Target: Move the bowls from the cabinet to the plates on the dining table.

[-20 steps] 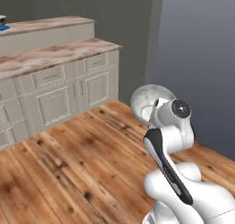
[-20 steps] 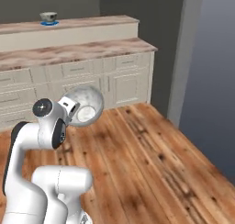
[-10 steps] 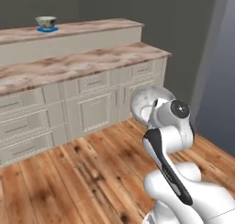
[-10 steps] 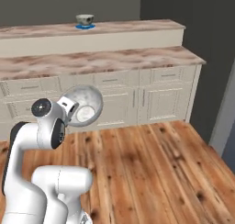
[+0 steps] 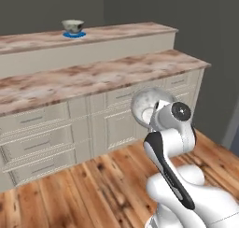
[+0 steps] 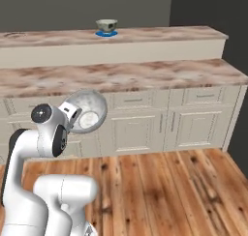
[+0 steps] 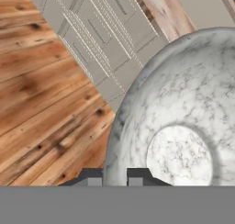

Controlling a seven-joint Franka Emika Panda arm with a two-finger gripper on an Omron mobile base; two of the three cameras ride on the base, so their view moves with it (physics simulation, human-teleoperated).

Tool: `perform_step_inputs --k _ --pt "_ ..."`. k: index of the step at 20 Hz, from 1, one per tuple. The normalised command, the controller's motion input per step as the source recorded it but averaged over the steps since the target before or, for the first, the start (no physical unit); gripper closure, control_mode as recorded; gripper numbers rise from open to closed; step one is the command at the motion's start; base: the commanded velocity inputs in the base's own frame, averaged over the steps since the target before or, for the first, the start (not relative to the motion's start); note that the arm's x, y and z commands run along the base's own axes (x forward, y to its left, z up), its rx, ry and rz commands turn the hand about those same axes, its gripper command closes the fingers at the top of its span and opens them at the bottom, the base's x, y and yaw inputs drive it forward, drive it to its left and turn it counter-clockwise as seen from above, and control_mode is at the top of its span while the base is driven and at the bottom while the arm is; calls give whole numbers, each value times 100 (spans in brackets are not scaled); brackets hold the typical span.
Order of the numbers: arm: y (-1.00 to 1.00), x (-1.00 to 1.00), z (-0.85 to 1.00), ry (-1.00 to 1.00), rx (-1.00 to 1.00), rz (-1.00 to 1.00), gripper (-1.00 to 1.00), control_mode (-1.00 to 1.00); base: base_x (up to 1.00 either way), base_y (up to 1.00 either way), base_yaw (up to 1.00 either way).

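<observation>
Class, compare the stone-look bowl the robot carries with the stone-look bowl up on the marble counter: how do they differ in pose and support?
The carried grey-white stone-look bowl is tipped on its side, open side toward the hand camera; the far stone-look bowl stands upright. The carried bowl hangs in the shut end effector above the wooden floor; the far bowl rests on a bright blue plate on the raised marble dining table. Both look alike.

One mottled bowl [image 6: 86, 112] rides tipped sideways; another bowl [image 6: 106, 25] sits upright (on the blue plate [image 6: 107, 34]).

Count: two bowls, one held at the arm [image 5: 148, 109], one on the upper desk [image 5: 73, 25]; one blue plate [image 5: 74, 34] under the latter; one robot arm [image 5: 169, 143]
</observation>
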Motion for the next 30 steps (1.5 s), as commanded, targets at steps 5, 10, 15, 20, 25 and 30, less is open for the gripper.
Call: perform_step_inputs --k 5,10,15,20,25,30 --pt "0 0 0 0 0 0 100 100 48 64 16" --pt "0 0 0 0 0 0 100 100 37 76 16" --pt "0 0 0 0 0 0 100 100 47 72 15" --pt "0 0 0 0 0 0 100 100 68 67 12" --pt "0 0 0 0 0 0 100 100 66 60 16" --pt "0 0 0 0 0 0 100 100 48 64 17"
